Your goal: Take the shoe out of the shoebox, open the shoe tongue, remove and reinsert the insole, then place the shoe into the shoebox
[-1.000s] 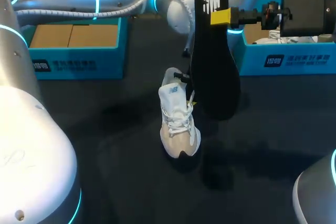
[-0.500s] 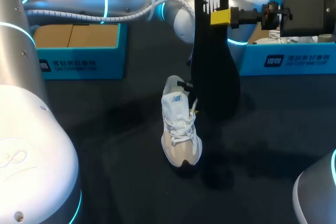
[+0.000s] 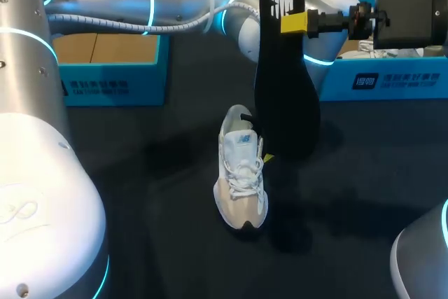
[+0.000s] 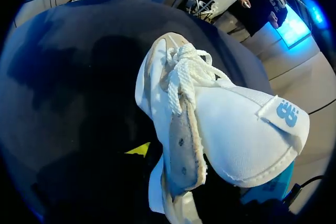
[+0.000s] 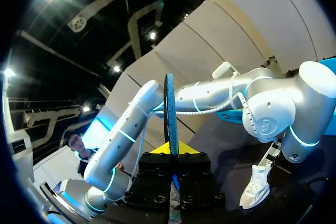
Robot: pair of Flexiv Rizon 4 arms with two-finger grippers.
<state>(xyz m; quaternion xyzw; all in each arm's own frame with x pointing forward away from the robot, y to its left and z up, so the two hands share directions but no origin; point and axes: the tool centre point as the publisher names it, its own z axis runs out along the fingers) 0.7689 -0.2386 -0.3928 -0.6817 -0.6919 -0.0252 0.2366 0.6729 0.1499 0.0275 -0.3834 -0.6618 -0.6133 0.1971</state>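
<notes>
Dark table (image 3: 140, 194), white shoe (image 3: 241, 173) mid-table, black insole (image 3: 283, 89) raised upright just behind it.
Clamps right gripper (image 3: 294, 22) on insole from both sides near its top end. Has left gripper (image 4: 142, 150) at shoe's collar, beside the tongue (image 4: 241, 135); can't tell whether open or closed.

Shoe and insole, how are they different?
The shoe is mostly white with laces; the insole is black, flat and thin. The shoe is down on the table; the insole stands upright in the air, in the right gripper. Both are foot-shaped.
</notes>
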